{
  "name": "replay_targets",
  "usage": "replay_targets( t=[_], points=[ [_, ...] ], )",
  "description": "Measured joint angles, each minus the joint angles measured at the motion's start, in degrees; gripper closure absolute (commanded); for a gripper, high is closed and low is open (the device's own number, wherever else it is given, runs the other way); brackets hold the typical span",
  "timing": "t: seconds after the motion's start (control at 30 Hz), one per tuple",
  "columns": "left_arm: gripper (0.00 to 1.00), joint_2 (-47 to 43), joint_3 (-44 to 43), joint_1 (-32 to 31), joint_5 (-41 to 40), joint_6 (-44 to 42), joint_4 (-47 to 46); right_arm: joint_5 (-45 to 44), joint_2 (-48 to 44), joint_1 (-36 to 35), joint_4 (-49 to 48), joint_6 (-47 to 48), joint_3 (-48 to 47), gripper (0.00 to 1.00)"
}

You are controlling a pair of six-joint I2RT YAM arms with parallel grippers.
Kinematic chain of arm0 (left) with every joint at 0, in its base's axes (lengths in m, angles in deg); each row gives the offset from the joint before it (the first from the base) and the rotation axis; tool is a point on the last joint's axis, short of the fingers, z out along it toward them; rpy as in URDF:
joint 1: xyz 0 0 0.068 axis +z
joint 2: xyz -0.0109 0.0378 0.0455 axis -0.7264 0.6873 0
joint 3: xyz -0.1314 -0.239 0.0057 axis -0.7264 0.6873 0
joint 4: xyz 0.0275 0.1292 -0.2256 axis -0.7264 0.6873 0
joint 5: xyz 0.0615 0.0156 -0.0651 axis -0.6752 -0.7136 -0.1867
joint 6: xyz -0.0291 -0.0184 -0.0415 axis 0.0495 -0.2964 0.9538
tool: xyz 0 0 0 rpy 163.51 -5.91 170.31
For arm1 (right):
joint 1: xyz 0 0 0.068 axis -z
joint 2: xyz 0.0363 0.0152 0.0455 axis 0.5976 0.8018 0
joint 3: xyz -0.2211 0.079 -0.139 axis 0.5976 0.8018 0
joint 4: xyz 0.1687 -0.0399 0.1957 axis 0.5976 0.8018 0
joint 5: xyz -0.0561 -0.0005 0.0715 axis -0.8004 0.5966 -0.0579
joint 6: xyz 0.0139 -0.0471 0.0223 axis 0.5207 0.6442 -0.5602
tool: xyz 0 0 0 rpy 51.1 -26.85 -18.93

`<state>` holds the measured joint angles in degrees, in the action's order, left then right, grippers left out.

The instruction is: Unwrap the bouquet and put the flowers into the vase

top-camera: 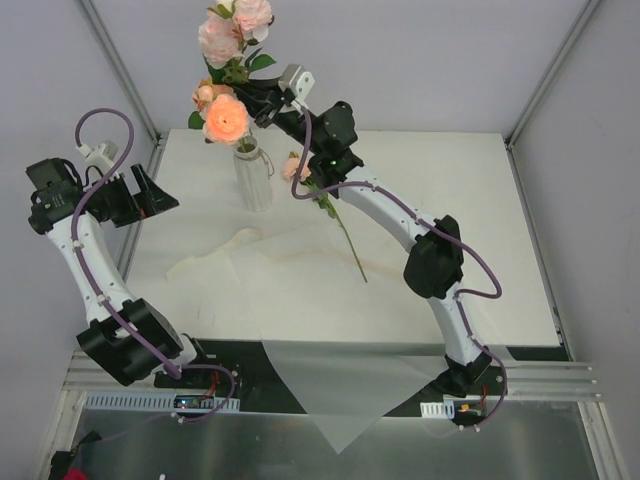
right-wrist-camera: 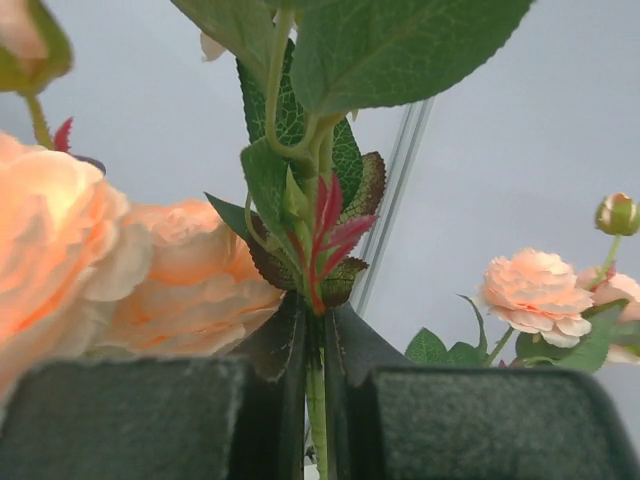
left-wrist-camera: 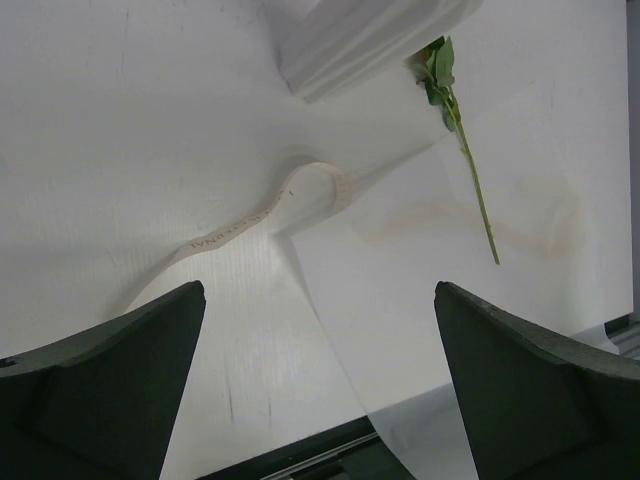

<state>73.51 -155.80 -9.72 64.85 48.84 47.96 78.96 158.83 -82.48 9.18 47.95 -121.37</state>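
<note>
The right hand point(top-camera: 262, 103) is clamped tight on the thin green stem point(right-wrist-camera: 316, 400) of a spray of peach-pink artificial roses with green leaves point(top-camera: 226, 118). It holds the spray upright directly above the small white ribbed vase point(top-camera: 255, 178). From overhead the lower stem seems to meet the vase's mouth, but how deep it sits cannot be told. In the wrist view the dark fingers point(right-wrist-camera: 120, 420) press together just below a cluster of leaves.

The step in hand looks like seating this spray. It should go straight down along the vase's axis with the stem vertical, because a slanted stem would lever on the rim and could tip a narrow vase already carrying heavy blooms. The fingers should part only once the stem rests inside, and slowly. The hand should then draw back and up from the vase without snagging leaves.

The left hand point(top-camera: 150, 195) hovers left of the vase with its fingers wide apart, gripping nothing. It could steady the vase if it rocks.

A single peach-pink rose on a long green stem point(top-camera: 344, 240) lies flat on the white worktop point(top-camera: 470, 220) just right of the vase and probably goes in next. A cream raffia ribbon point(top-camera: 212, 257) and a translucent white wrapping sheet point(top-camera: 330, 340) lie in front of the vase, so the unwrapping appears done
</note>
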Motion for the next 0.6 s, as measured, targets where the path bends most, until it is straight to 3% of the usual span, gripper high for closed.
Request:
replay_targets(
  t=[0.6],
  points=[
    [0.01,1.0,0.1,0.4,1.4,-0.5,0.0,-3.2,0.0,0.5,-4.5,-4.3,1.9,0.99]
  ],
)
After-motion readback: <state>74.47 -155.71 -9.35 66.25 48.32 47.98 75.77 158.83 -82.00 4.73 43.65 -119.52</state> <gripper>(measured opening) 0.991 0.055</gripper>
